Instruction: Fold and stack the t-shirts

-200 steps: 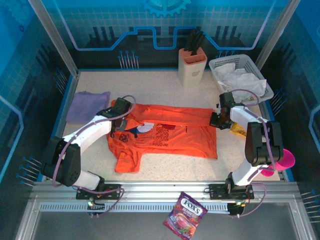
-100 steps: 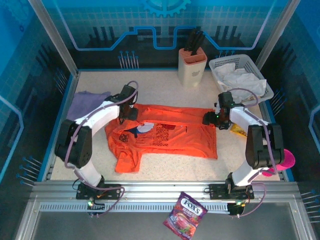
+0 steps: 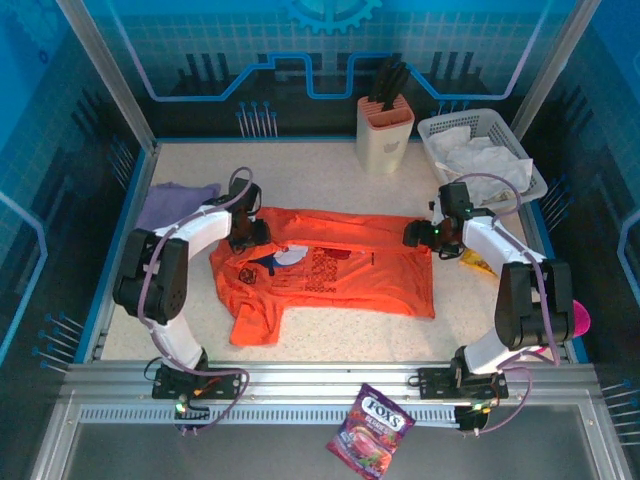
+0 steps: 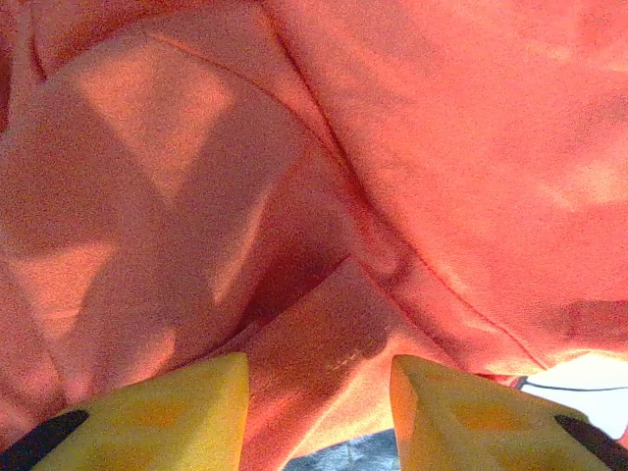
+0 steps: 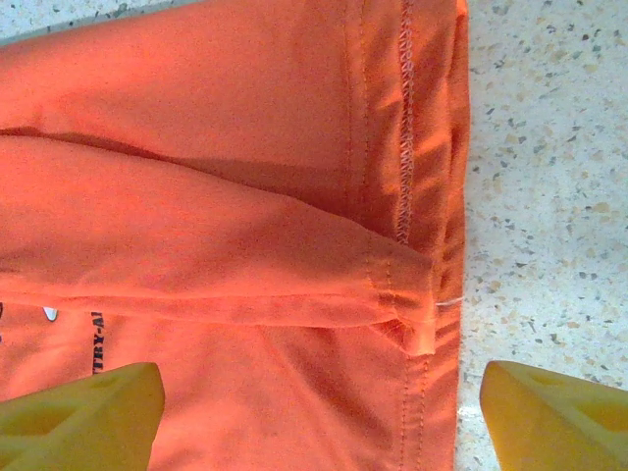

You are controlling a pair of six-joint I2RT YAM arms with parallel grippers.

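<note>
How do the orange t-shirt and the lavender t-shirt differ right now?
The orange t-shirt lies spread across the middle of the table, partly folded; the lavender t-shirt lies compact at the far left. The orange t-shirt shows a chest print; the lavender t-shirt looks plain. Both lie on the table, unstacked.

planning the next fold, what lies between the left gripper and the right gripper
The orange-red t-shirt, spread out, covers the stretch from the left gripper to the right gripper; the top external view shows this.
</note>
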